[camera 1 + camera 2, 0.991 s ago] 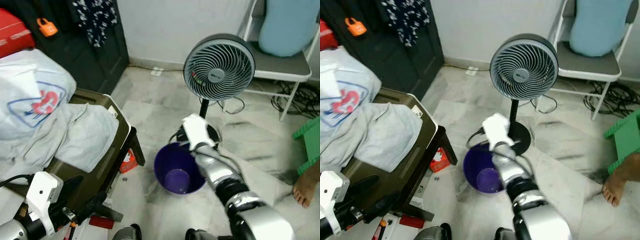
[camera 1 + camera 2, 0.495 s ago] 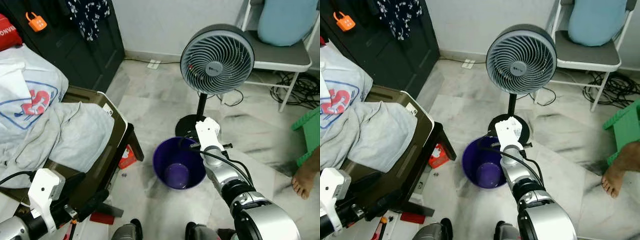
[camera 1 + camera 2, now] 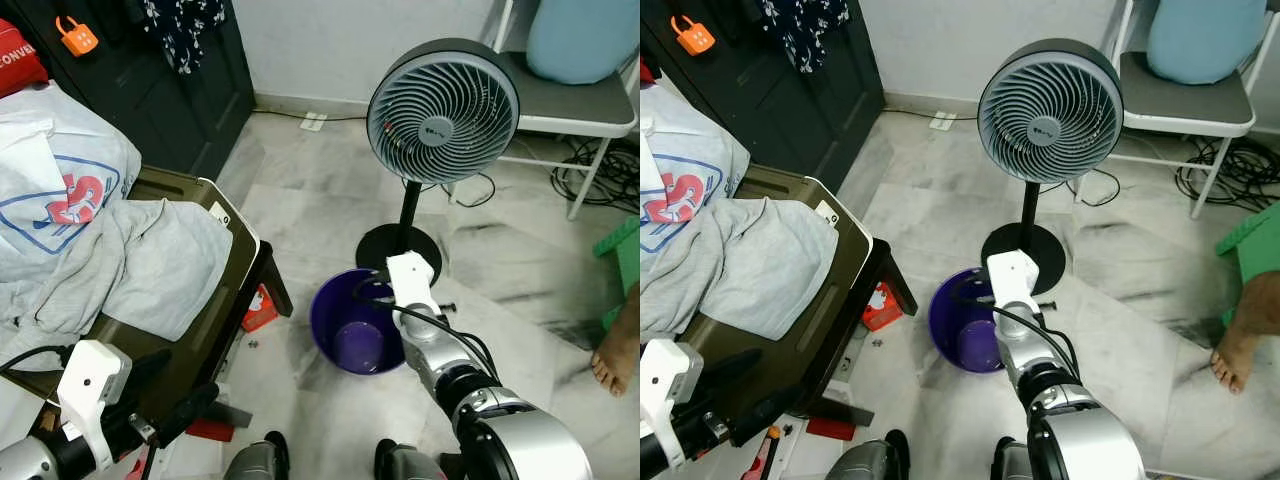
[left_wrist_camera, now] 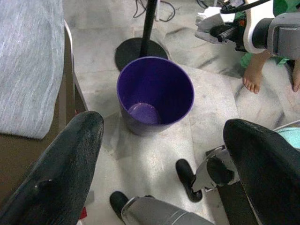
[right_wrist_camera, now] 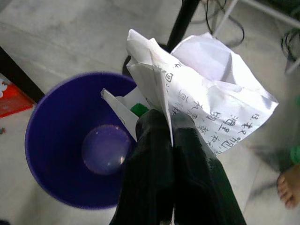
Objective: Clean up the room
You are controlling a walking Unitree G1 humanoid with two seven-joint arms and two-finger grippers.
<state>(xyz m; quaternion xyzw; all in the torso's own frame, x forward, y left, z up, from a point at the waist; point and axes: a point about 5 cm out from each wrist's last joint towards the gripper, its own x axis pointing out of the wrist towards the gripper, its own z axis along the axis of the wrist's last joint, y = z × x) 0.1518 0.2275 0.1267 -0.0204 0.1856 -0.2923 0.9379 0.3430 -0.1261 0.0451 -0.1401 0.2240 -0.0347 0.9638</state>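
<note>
Over the right rim of the purple bin (image 3: 360,320), the right tool (image 5: 171,123) is clamped tight on a crumpled printed paper (image 5: 206,103). Just beyond stands the pedestal fan (image 3: 442,110), its base touching the bin's far side. At near left, the left tool (image 4: 159,154) hangs idle with fingers spread wide, beside a dark table (image 3: 215,310) draped with grey cloth (image 3: 140,265).

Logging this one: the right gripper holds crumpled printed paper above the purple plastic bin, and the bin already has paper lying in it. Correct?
Not quite. The right gripper does pinch the crumpled printed paper over the purple plastic bin, but the left wrist view shows nothing lying in the bin, just its bare bottom. The rest stands.
</note>
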